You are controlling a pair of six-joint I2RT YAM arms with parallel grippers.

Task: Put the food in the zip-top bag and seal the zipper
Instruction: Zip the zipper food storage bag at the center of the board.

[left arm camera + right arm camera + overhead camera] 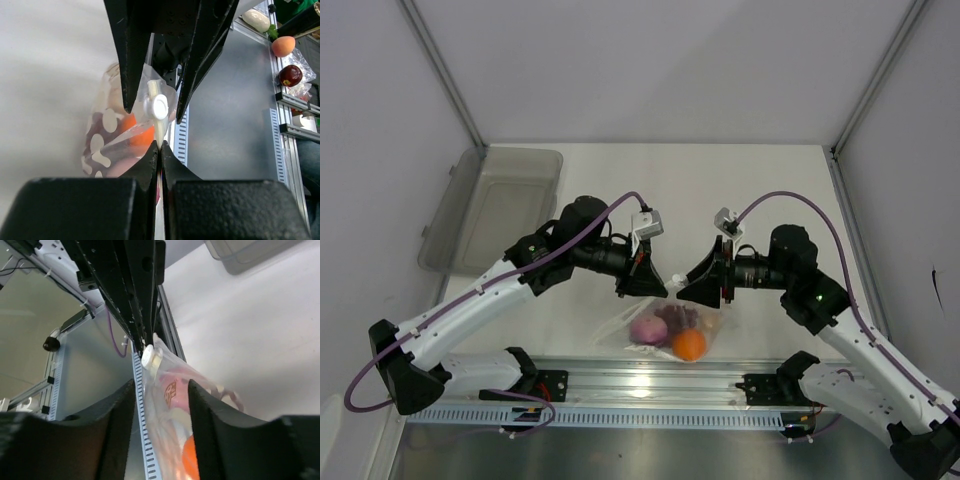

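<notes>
**Zip-top bag [105, 135], one.** It is clear crinkled plastic. We find it at the near edge of the worktop [620, 180], between the two arms, with its mouth edge raised toward the pincers.

**Contents, seen through the plastic.**
- One orange [689, 345].
- One purple-red onion [648, 330], just beside the orange.
- One cluster of dark red berries [678, 316], behind them.
- We cannot make out a garlic bulb.

**Zipper [158, 134], one.** It is a thin clear strip along the raised edge, carrying one small white round piece [159, 106].

**Left pincer [159, 146], one.** Its jaws are pressed flat together on the zipper strip, just beside the white piece.

**Right pincer [162, 385], one.** Its jaws stand apart on either side of the bag's upper edge and the white piece. We cannot tell whether they touch the plastic.

**Arms, two.** Both are bent at the elbow and reach inward, with the wrists nearly facing one another over the bag.

**Grey translucent tub [490, 205], one.** It sits at the far left of the worktop, well apart from the bag.
</notes>
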